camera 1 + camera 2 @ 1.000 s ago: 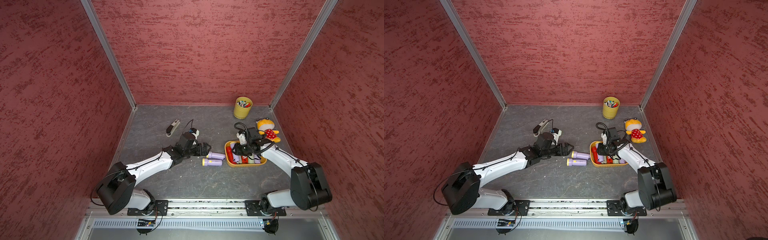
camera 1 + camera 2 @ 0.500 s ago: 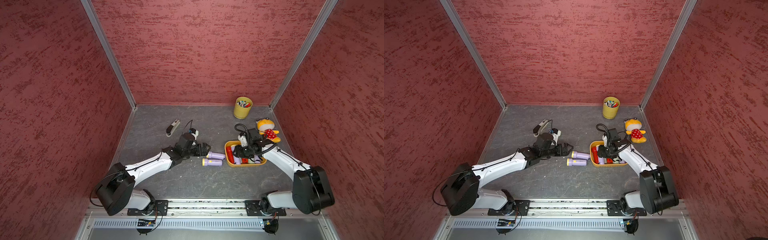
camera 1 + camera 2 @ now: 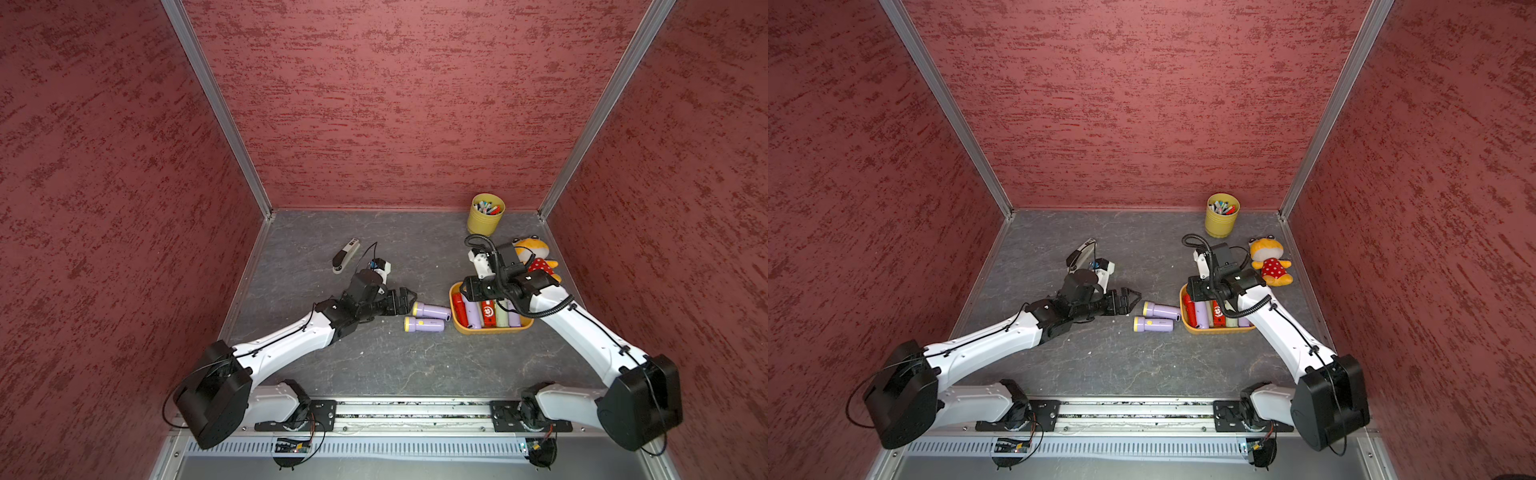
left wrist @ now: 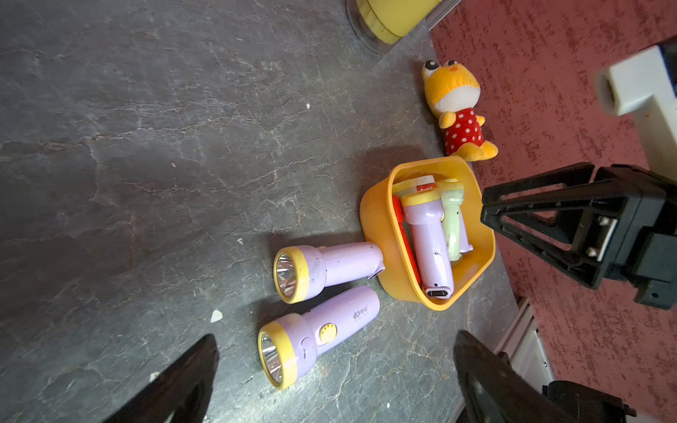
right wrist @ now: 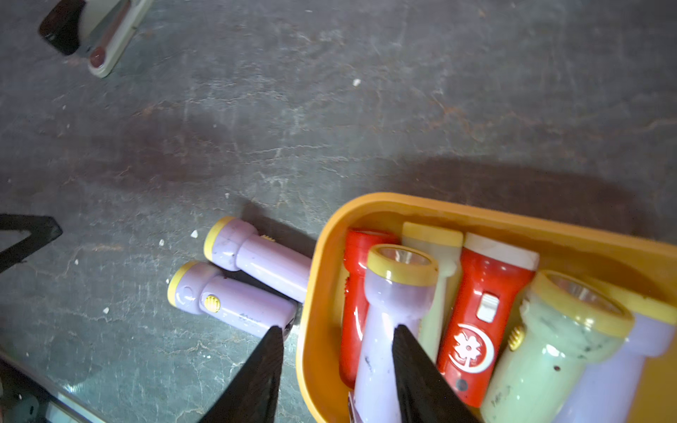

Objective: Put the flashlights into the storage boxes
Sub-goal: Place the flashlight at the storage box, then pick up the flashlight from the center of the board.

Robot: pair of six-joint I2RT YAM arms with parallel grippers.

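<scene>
**Flashlights** (image 5: 483, 311), eight in all. Six are packed side by side in the orange tray (image 3: 478, 331). Two lie on the table (image 3: 374, 365) outside the tray wall nearest the left arm, heads pointing away from it: a lilac flashlight (image 4: 340, 263) with its tail touching that wall, and a second lilac flashlight (image 4: 329, 329) just short of it.

**Handling:** probably light, stiff hollow plastic, smooth and apt to roll. Best pinched across the narrow barrel behind the flared head.

**Left gripper** (image 3: 1133, 303): spread, empty, near the loose heads.

**Right gripper** (image 5: 337, 329): over the tray, jaws apart, pinching nothing.
</scene>
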